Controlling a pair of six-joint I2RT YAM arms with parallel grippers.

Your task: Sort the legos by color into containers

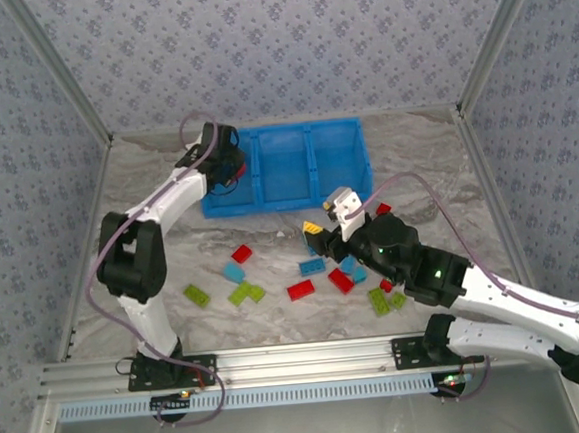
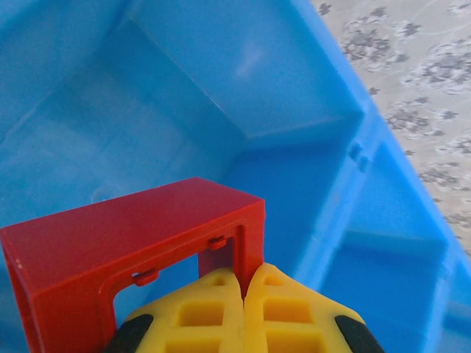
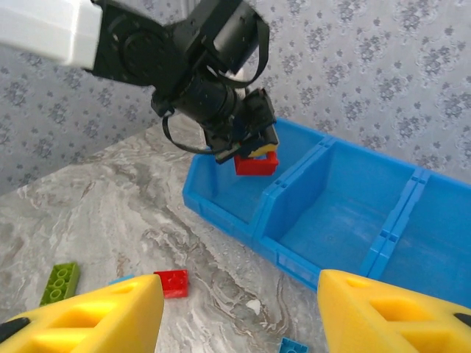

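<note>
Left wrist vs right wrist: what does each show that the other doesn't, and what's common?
Left wrist, not right wrist: a close-up of the left gripper shut on one wall of the red frame, with small tabs on the frame's inner edge. Right wrist, not left wrist: the right gripper open and empty; a red brick, green brick and blue brick loose on the table. Both: the blue bin, with the red frame held over its end compartment.

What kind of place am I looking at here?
Likely a robot test booth, not a home: a marbled table boxed in by wallpapered panels, with robot arms bolted to a metal rail beside scattered legos.
</note>
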